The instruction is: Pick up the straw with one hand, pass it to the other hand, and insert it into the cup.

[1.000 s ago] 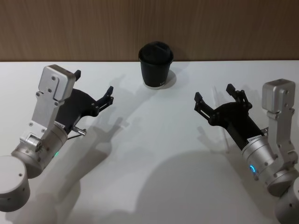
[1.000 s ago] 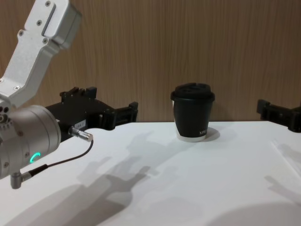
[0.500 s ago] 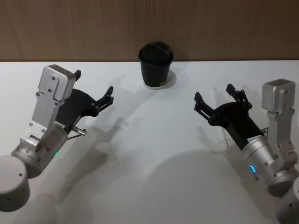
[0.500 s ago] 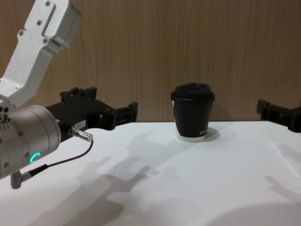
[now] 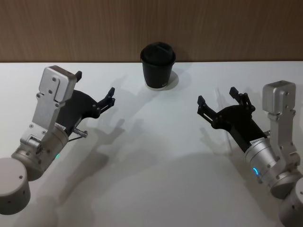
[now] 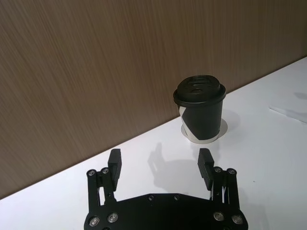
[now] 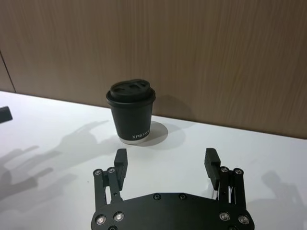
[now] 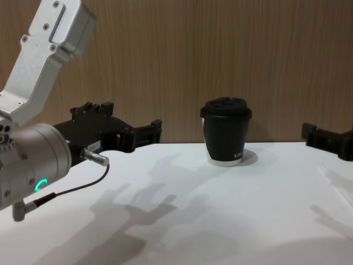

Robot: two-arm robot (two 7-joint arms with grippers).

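White on white was my trouble: a faint pale streak (image 6: 287, 111) on the table (image 5: 156, 161), right of the cup (image 5: 158, 66) and near the right gripper (image 5: 217, 95), may have been the straw, but I could not tell. I judged a straw would be light, thin-walled, smooth and apt to roll, and that it would crush under a hard pinch. I would take it near one end, leaving length free for the handover. The matte black paper cup, with domed lid and pale base rim, stood upright by the wood-grain wall (image 5: 71, 28). The left gripper (image 5: 94, 82) hovered left of the cup, fingers spread and empty. The right gripper was likewise spread, holding nothing.
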